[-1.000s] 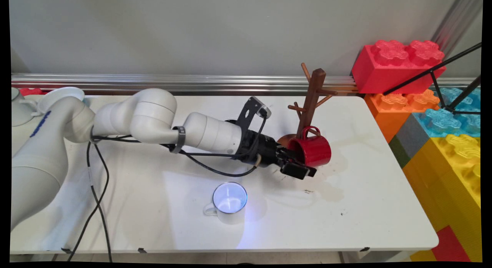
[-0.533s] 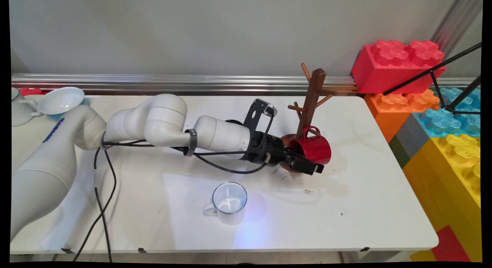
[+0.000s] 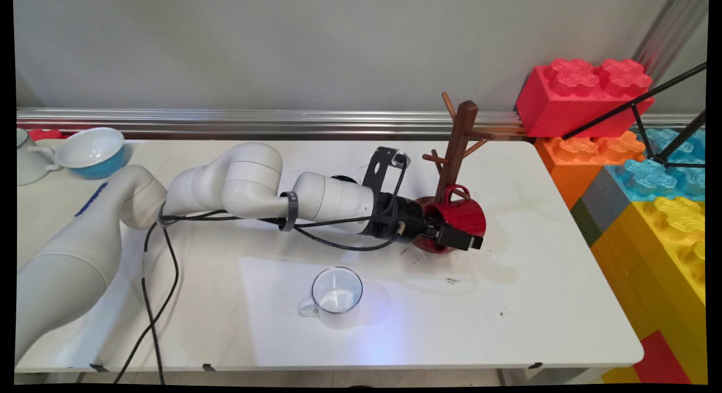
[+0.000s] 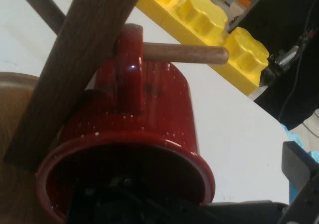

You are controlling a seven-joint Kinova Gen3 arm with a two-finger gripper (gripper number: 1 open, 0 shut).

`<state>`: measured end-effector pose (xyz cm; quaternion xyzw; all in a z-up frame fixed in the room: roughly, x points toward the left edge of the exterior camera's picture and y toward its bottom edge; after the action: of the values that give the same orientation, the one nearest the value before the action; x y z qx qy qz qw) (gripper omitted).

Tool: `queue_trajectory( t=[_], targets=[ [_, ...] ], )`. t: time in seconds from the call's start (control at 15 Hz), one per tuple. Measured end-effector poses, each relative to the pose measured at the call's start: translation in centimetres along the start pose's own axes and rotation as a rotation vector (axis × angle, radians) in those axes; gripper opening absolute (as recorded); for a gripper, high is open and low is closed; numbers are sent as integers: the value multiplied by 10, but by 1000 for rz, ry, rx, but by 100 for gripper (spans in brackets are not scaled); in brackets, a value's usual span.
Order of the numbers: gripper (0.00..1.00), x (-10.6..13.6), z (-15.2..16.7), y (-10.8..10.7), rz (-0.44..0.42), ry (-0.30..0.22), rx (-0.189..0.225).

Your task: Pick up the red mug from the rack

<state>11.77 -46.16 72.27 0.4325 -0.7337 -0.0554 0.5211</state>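
Note:
A red mug (image 3: 467,213) hangs by its handle on a low peg (image 4: 184,53) of a brown wooden mug tree (image 3: 459,139), just above the tree's round base. My gripper (image 3: 467,238) reaches in from the left at the mug's mouth and lower rim. In the hand view the mug (image 4: 149,109) opens toward the camera. One dark finger sits inside the opening and the other finger (image 4: 299,169) stands outside its wall at the right. The gripper is open, straddling the mug's rim. The tree's post (image 4: 75,64) crosses the upper left.
A white enamel mug (image 3: 337,297) stands upright near the table's front middle. A blue bowl (image 3: 93,150) and a white cup (image 3: 25,162) are at the back left. Big toy blocks, red (image 3: 581,94) and yellow (image 3: 665,246), line the right side beyond the table's edge (image 3: 569,224).
The arm has stretched to the right, bringing the gripper farther in at the red mug's mouth. The mug has stayed on its peg.

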Motion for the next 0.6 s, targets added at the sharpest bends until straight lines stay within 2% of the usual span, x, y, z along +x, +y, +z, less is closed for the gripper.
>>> queue_trajectory(
  t=[0.07,0.13,0.6],
  targets=[
    [100,0,1,-1,-7,3,2],
    [0,1,1,-1,-14,8,5],
    [0,3,2,-6,-49,28,29]
  ],
)
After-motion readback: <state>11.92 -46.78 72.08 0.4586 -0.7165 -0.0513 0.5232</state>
